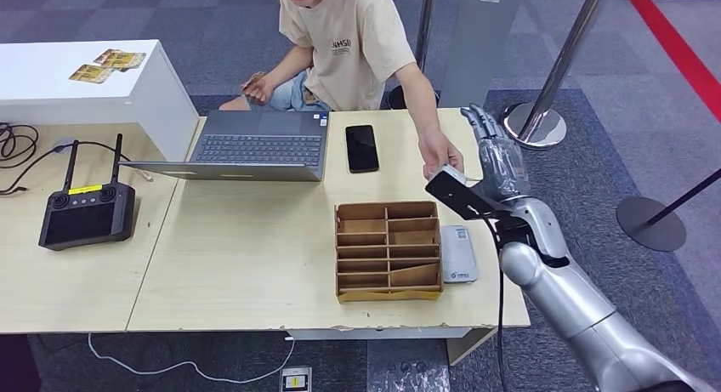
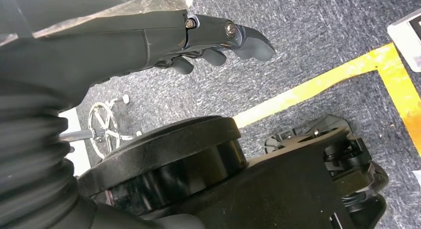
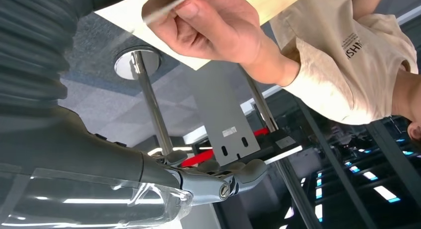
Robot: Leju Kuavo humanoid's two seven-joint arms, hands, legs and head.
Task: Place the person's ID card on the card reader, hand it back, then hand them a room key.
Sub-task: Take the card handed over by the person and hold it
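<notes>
The right robot hand (image 1: 497, 158) is raised past the far right corner of the counter (image 1: 255, 264), fingers extended and apart, holding nothing. Just beside it, a person's hand (image 1: 442, 158) pinches a thin card (image 3: 171, 5) by its edge — its face cannot be read. On the counter nearby lies a pale card reader (image 1: 458, 254), touching a cardboard divider box (image 1: 388, 250). The left robot hand (image 2: 218, 40) hangs over carpet, fingers extended, holding nothing.
</notes>
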